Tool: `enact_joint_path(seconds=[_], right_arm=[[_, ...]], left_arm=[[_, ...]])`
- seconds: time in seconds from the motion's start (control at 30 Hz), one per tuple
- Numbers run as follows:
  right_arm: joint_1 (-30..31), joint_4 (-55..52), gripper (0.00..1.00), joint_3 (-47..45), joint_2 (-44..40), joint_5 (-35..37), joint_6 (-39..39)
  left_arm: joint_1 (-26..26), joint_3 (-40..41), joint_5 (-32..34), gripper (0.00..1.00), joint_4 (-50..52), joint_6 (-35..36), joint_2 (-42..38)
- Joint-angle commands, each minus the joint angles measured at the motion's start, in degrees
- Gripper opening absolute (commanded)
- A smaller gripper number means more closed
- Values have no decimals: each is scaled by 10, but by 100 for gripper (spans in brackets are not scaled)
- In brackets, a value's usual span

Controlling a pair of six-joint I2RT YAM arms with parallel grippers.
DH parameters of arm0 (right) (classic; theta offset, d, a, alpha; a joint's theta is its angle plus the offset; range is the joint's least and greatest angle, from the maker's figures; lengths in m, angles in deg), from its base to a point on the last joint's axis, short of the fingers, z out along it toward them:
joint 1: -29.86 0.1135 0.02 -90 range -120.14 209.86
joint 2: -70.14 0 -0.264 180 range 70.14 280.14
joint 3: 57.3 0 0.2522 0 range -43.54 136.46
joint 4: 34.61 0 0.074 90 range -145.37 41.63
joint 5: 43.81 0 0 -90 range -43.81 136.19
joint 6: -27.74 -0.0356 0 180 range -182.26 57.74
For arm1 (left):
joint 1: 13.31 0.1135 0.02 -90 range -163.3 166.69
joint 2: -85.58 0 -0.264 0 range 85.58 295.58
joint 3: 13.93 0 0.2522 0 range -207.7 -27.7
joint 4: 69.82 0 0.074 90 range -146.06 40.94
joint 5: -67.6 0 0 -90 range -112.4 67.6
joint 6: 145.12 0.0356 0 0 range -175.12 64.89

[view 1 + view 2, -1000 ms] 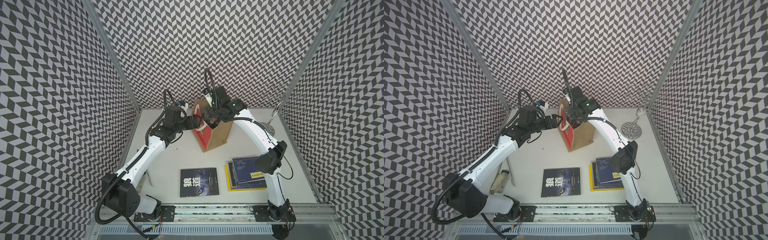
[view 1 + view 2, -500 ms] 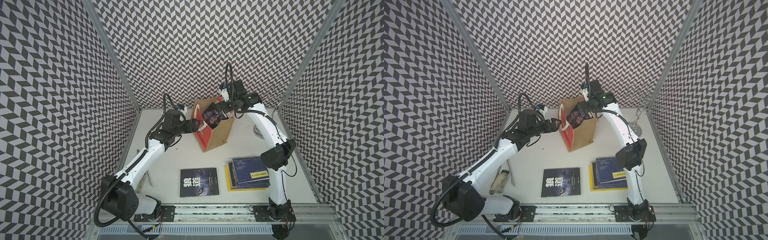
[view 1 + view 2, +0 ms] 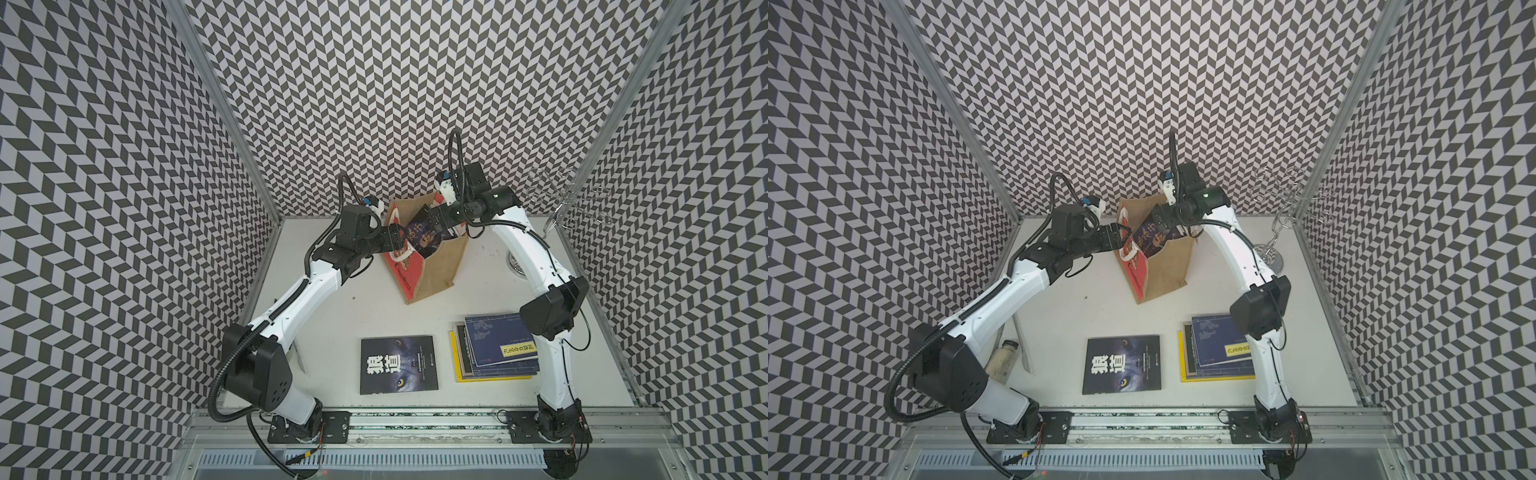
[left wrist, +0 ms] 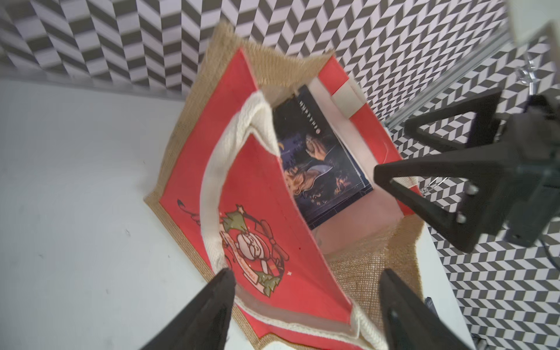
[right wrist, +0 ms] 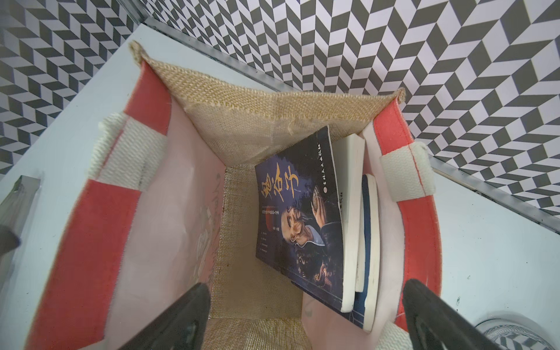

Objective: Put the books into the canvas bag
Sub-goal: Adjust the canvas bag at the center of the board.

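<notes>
Right pincer (image 5: 306, 318) still wide, empty.

Your top views: high overhead, near the arm bases, facing down toward back wall, whole table (image 3: 490, 291) shared. Your wrist views: close, each looking down into canvas bag (image 4: 263, 188) mouth from opposite sides, sharing its interior

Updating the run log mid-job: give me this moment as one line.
right gripper: open above canvas bag | left gripper: closing just outside bag's near wall | dark-covered book inside bag | wolf-eye book, stack of books on table
</notes>
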Motion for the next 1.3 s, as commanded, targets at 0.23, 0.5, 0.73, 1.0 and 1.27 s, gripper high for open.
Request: enact_joint_path(seconds=[0.23, 0.5, 0.73, 1.0, 1.27], right_arm=[[15, 25, 97, -4, 14, -19, -4], [52, 27, 97, 10, 29, -26, -7], [83, 31, 95, 15, 45, 28, -29], [98, 36, 95, 31, 76, 93, -68], [100, 33, 95, 39, 94, 148, -91]], left_arm=[[7, 15, 76, 22, 72, 10, -6], [42, 63, 59, 6, 75, 32, -62], [72, 109, 22, 6, 65, 47, -104], [80, 127, -8, 6, 52, 66, -119], [81, 131, -16, 6, 50, 69, -121]])
